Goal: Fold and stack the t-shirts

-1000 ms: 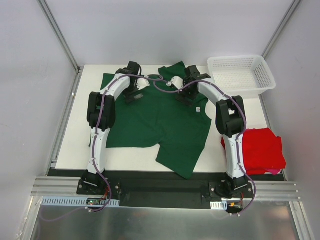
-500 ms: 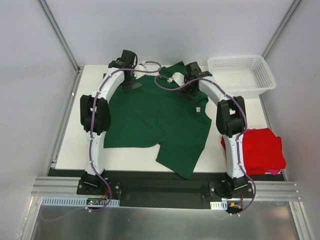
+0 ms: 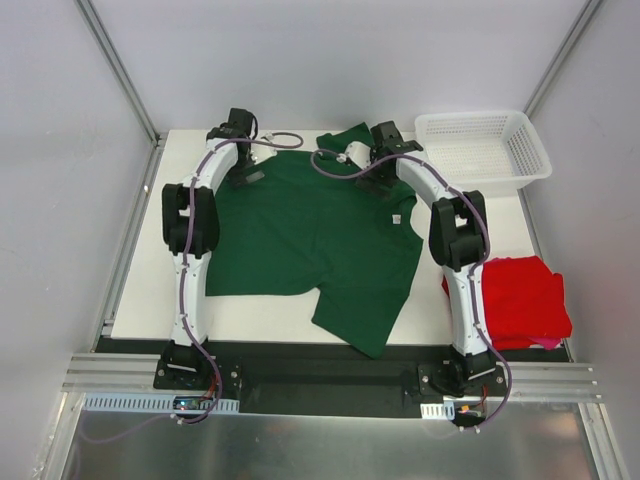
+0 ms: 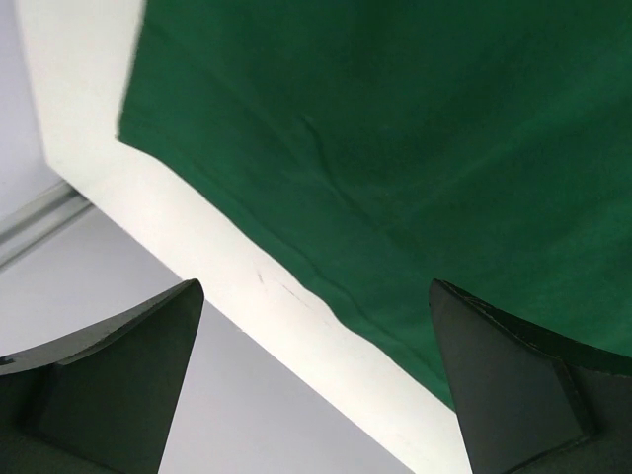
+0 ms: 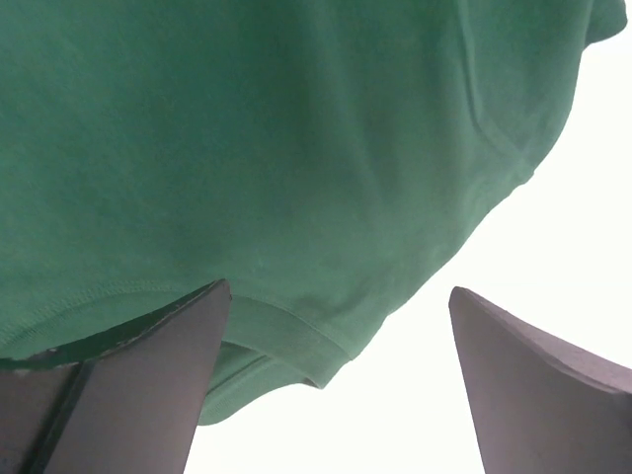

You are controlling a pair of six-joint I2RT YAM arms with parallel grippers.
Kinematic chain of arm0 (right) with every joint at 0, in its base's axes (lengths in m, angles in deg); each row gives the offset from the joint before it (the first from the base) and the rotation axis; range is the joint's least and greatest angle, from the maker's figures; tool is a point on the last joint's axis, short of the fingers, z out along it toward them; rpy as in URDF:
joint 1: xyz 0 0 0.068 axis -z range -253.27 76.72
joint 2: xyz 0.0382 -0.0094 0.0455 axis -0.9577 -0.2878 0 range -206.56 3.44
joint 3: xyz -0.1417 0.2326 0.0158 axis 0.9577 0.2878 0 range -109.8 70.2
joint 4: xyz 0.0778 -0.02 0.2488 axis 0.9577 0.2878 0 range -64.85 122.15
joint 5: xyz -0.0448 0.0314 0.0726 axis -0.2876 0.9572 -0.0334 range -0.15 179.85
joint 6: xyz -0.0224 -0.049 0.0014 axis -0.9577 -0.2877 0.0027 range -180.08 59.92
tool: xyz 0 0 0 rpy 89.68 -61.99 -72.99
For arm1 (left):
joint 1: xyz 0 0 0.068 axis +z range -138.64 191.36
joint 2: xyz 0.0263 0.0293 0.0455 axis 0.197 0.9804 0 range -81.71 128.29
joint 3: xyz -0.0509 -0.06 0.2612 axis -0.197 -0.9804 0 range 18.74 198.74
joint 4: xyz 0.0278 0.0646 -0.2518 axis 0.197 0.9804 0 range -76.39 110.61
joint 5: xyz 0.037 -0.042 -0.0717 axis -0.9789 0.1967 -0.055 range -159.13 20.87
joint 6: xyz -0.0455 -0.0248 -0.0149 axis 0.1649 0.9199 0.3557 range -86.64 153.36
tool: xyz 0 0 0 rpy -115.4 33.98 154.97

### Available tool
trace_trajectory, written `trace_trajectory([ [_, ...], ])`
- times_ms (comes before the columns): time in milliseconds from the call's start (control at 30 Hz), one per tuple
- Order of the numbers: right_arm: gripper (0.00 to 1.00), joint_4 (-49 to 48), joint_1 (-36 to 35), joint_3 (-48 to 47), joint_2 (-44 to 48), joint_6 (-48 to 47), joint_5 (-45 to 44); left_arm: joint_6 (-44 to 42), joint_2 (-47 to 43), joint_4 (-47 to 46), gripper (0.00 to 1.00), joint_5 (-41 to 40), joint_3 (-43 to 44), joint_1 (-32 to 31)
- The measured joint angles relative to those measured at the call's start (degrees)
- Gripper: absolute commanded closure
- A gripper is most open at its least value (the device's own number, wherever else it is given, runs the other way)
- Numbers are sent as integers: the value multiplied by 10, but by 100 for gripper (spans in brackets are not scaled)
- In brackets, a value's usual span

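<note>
A dark green t-shirt (image 3: 310, 230) lies spread flat on the white table (image 3: 150, 290), one corner hanging past the near edge. A bright red t-shirt (image 3: 522, 300) lies folded at the right edge. My left gripper (image 3: 248, 177) hangs open above the green shirt's far left part. In the left wrist view the left gripper (image 4: 316, 286) frames the green shirt's (image 4: 415, 128) edge and the table's (image 4: 197, 237) far edge, holding nothing. My right gripper (image 3: 385, 184) is open over the far right part. Between the right gripper's (image 5: 340, 286) fingers a ribbed hem of the green cloth (image 5: 247, 128) shows.
A white mesh basket (image 3: 485, 150) stands at the far right corner. Grey walls and metal frame posts (image 3: 120, 70) close in the table on three sides. A black rail (image 3: 320, 375) at the near edge carries both arm bases.
My left arm has swung left and toward the far edge, off the shirt's middle. The right gripper has shifted slightly farther back. Both stayed open, and the green shirt's left edge has shifted inward; the red shirt has not moved.
</note>
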Motion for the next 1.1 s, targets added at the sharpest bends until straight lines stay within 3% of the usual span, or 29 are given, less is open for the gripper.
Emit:
trace_trajectory([
  [1100, 4, 67, 10, -19, -29, -36, 13, -32, 37, -2, 1, -13, -10, 27],
])
